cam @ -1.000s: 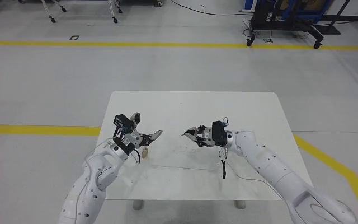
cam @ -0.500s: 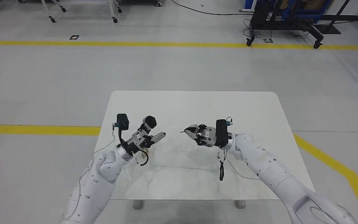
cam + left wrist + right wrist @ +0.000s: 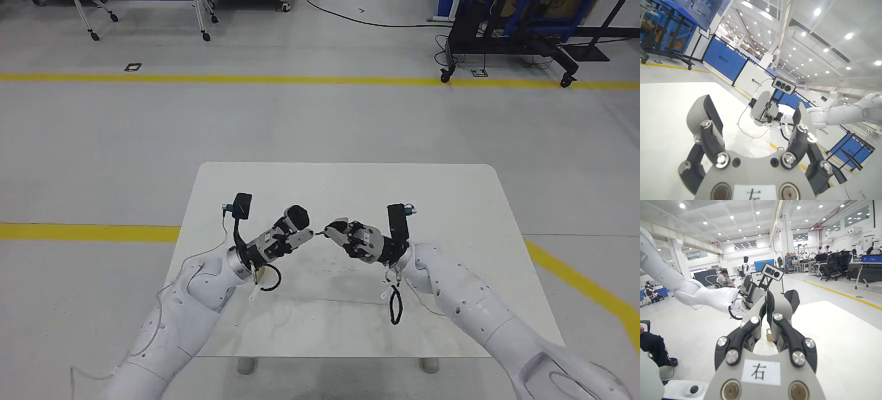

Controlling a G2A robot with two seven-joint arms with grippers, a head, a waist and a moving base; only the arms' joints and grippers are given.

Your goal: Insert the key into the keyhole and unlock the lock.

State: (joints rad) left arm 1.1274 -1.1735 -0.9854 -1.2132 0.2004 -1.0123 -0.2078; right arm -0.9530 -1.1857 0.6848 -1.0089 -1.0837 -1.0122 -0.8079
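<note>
Right wrist view puts the padlock (image 3: 769,334) on the table (image 3: 829,332) toward its left edge, below the right gripper (image 3: 765,306) and nearer the left arm (image 3: 696,294). Right fingers (image 3: 755,309) pinch together, whether on the key I cannot tell; the left gripper (image 3: 753,102) gapes empty.

A white table (image 3: 450,190) bears a small brass lock (image 3: 769,336).

Left gripper (image 3: 753,104) jaws apart, right gripper (image 3: 776,297) jaws closed
</note>
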